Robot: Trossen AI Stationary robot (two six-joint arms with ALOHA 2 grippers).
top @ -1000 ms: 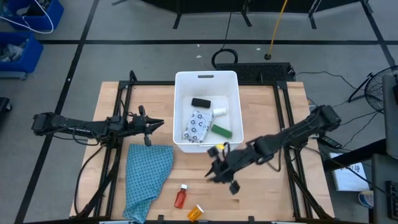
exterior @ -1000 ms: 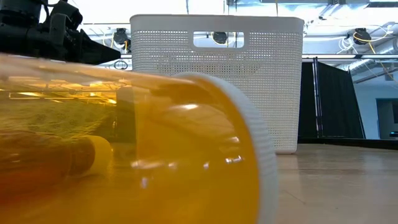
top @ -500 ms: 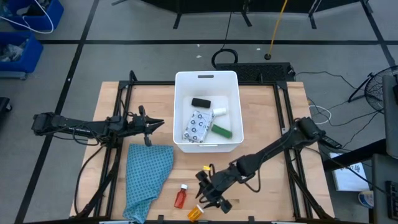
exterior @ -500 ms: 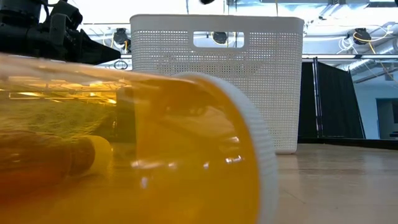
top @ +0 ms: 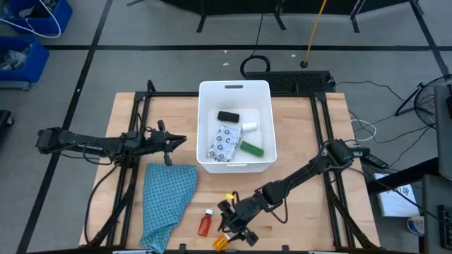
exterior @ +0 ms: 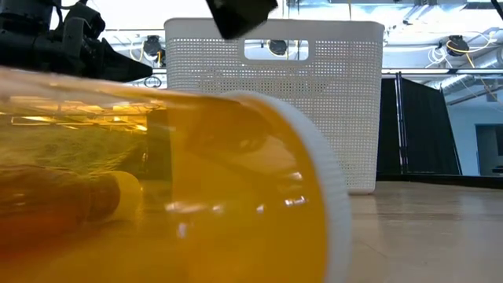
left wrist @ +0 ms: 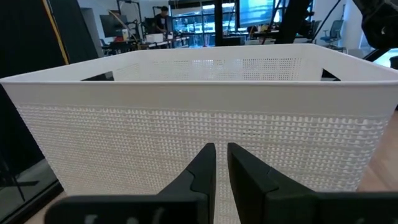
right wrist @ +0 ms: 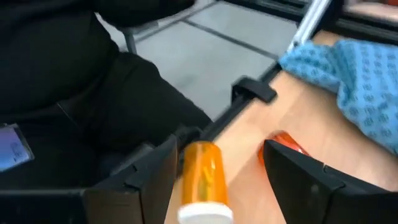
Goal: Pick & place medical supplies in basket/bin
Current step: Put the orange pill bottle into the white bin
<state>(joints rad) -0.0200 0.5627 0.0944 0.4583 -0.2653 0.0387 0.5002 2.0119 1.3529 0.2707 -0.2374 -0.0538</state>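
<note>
A: Item one, the orange bottle (top: 222, 242). Location?

B: Lying on its side at the near edge of the table (top: 304, 127), right beside the low camera, whose picture it fills. The red bottle (top: 205, 224) lies just to its left and a little farther in.

A: Which claw is nearer?

B: The right gripper (top: 234, 227), by a wide margin. It hangs just above and slightly to the far right of the orange bottle, fingers spread wide, holding nothing. In the right wrist view the bottle sits between the two fingers (right wrist: 298, 177), white cap toward the camera.

A: Long axis?

B: Roughly along the claw's line of sight, so the fingers straddle the bottle's sides. That looks like a fair line-up for closing across its width.

A: Edges and room?

B: The table edge lies immediately beyond the bottle, so a nudge could roll it off. The red bottle is close on the left. The teal cloth (top: 168, 197) lies farther left, apart.

A: Left gripper (top: 178, 140)?

B: Waiting left of the white bin (top: 206, 106), fingers nearly together, empty.

A: Bin contents?

B: Black block (top: 227, 116), white cylinder (top: 248, 127), dotted packet (top: 224, 143), green block (top: 251, 149). Open table lies between the bottle and the bin.
</note>
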